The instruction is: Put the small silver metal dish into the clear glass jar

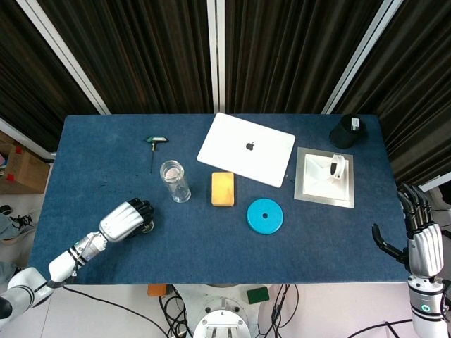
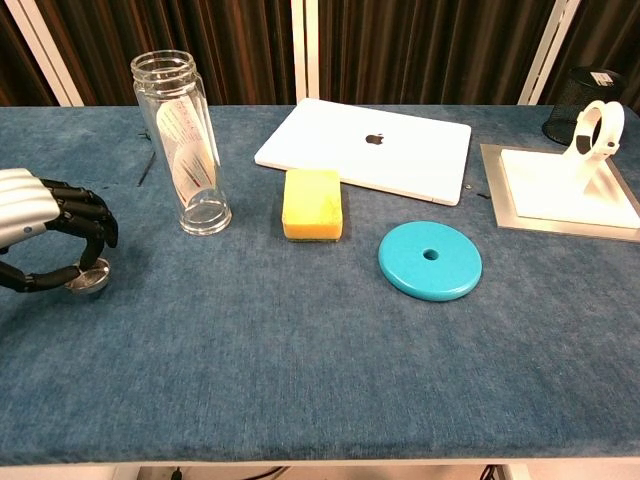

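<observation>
The small silver metal dish [image 2: 90, 277] is pinched between the thumb and fingers of my left hand [image 2: 45, 235] at the table's front left, just above the cloth. In the head view the left hand [image 1: 127, 220] covers part of the dish. The clear glass jar [image 2: 186, 145] stands upright, mouth up, behind and to the right of that hand; from above, the jar [image 1: 174, 180] is right of and beyond the hand. My right hand [image 1: 421, 236] hangs off the table's front right corner, fingers spread, holding nothing.
A yellow sponge [image 2: 312, 204] lies right of the jar, with a white laptop [image 2: 366, 147] behind it. A teal disc [image 2: 430, 260] sits mid-table. A white stand on a metal plate [image 2: 560, 190], a black mesh cup [image 1: 347, 131] and a hex key [image 1: 154, 145] stand further off.
</observation>
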Controlling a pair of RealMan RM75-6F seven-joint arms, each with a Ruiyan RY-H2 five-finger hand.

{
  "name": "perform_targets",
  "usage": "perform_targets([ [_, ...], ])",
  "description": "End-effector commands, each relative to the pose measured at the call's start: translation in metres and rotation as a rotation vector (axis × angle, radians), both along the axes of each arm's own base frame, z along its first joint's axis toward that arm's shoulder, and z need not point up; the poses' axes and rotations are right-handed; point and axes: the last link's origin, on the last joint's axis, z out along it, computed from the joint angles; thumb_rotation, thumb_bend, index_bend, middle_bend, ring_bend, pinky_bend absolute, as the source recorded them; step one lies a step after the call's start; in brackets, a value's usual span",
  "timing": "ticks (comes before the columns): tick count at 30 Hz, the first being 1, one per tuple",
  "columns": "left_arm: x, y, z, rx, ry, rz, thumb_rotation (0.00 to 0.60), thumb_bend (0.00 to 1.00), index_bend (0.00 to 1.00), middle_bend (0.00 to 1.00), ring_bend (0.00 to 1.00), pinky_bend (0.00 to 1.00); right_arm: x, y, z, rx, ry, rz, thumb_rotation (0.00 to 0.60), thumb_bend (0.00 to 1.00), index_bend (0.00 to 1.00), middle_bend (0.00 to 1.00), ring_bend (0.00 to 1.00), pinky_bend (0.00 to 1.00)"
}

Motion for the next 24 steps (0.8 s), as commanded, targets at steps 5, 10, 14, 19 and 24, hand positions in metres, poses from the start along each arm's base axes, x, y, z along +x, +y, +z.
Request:
perform_targets([
  [5, -0.001, -0.003, 0.012, 0.030, -0.016, 0.009, 0.600, 0.39, 0.59, 0.37, 0.28, 0.39, 0.000, 0.000, 0.000, 0.000, -0.002, 0.003, 0.600, 0.38, 0.00, 0.00, 0.00, 0.08],
  [10, -0.008, -0.006, 0.033, 0.075, -0.011, 0.034, 0.600, 0.39, 0.59, 0.37, 0.28, 0.39, 0.001, -0.001, 0.001, -0.001, -0.003, 0.007, 0.600, 0.39, 0.00, 0.00, 0.00, 0.08],
  [14, -0.014, -0.004, 0.059, 0.130, -0.014, 0.074, 0.600, 0.39, 0.59, 0.37, 0.28, 0.39, 0.002, -0.001, 0.000, 0.002, -0.007, 0.012, 0.600, 0.39, 0.00, 0.00, 0.00, 0.08],
  [19, -0.013, 0.007, 0.099, 0.231, -0.019, 0.098, 0.600, 0.39, 0.59, 0.37, 0.28, 0.39, 0.003, 0.000, -0.001, 0.004, -0.013, 0.019, 0.600, 0.38, 0.00, 0.00, 0.00, 0.08],
  [24, 0.000, 0.022, 0.137, 0.321, -0.030, 0.093, 0.600, 0.39, 0.59, 0.37, 0.28, 0.39, 0.003, 0.000, 0.000, 0.001, -0.016, 0.024, 0.600, 0.39, 0.00, 0.00, 0.00, 0.08],
])
